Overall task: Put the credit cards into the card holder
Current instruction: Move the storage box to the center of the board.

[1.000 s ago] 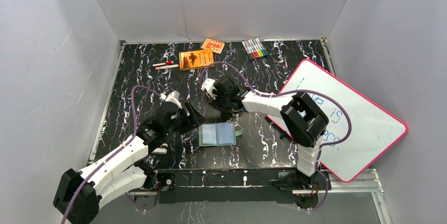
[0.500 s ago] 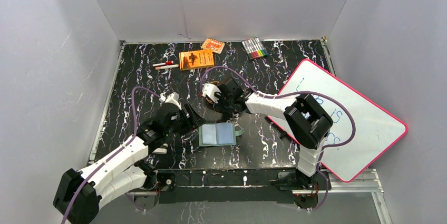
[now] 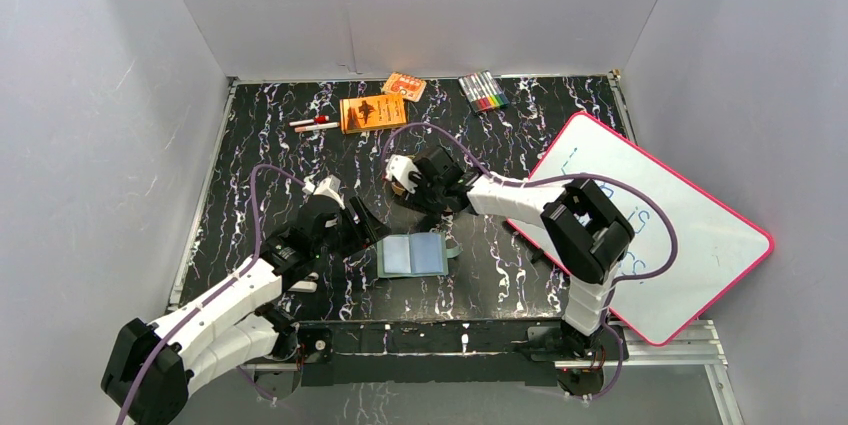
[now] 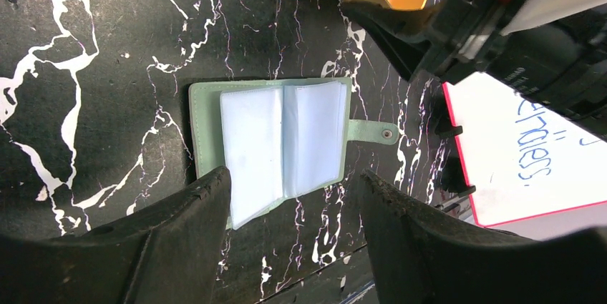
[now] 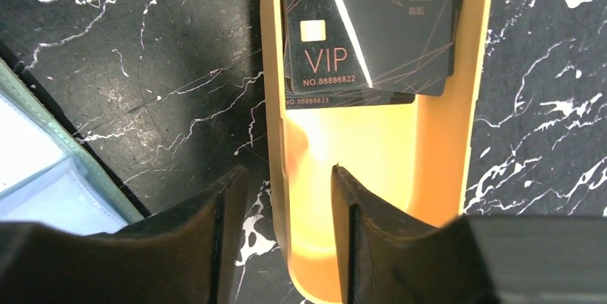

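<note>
Black, white-veined marble tabletop (image 3: 270,135) between grey walls: the left arm slants forward and inward, its left gripper (image 4: 293,193) spread wide and empty above the one sage-green folding card holder (image 4: 279,143), which lies open on the table with its pale sleeves up. The right arm folds at a raised elbow toward the centre, where the right gripper (image 5: 283,207) stands parted astride one side wall of the single golden oval tin (image 5: 401,175). At least three black credit cards (image 5: 372,25) show stacked inside the tin.
</note>
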### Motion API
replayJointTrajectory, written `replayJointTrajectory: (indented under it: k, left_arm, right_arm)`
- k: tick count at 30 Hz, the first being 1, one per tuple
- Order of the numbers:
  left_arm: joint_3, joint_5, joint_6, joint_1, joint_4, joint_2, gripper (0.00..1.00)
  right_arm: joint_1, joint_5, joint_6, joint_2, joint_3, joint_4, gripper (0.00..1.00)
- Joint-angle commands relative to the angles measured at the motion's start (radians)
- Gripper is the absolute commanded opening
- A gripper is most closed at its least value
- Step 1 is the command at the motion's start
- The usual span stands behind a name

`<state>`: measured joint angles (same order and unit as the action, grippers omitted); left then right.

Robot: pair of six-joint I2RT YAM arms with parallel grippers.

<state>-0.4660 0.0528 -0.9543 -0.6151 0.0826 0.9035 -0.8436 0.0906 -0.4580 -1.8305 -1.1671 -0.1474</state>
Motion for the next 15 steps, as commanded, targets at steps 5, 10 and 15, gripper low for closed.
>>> replayJointTrajectory:
  k: [5,10,15]
  left_arm:
    - [0.003,-0.008,0.010,0.005,0.021,-0.036,0.64]
    - [-0.004,-0.023,0.017,0.005,0.028,-0.031,0.64]
    - [-0.032,-0.003,0.053,0.005,0.007,-0.022,0.64]
  right_arm:
    - [0.011,-0.031,0.268,0.216,-0.072,0.059,0.78]
    - [0.032,0.031,0.697,0.214,-0.139,0.021,0.75]
    - [0.046,0.062,1.090,0.149,-0.150,-0.032,0.71]
